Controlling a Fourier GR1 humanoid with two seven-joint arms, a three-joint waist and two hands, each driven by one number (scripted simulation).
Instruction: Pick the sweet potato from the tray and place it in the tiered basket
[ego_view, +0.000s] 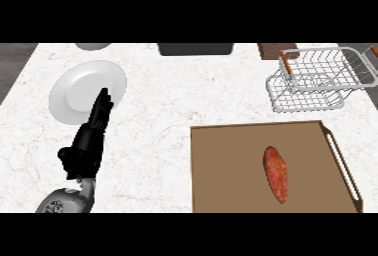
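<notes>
Sweet potato (275, 173) lies lengthwise on the brown tray (229, 170), right of tray centre, long axis running 12 to 6 o'clock, nothing touching it. Tray sits at the counter's (170, 90) 5 o'clock, white handle along its right edge. Tiered wire basket (319, 80) is at 1 o'clock from the tray, apart from it. Left hand (92, 135) at the view's 8 o'clock: released, fingers straight and pointing toward 12, fingertips (103, 95) overlapping the white plate's (81, 85) lower right rim, holding nothing. Right hand doesn't show. Dark rectangular object (196, 48) at 12 o'clock on the far edge; can't tell what it is.
</notes>
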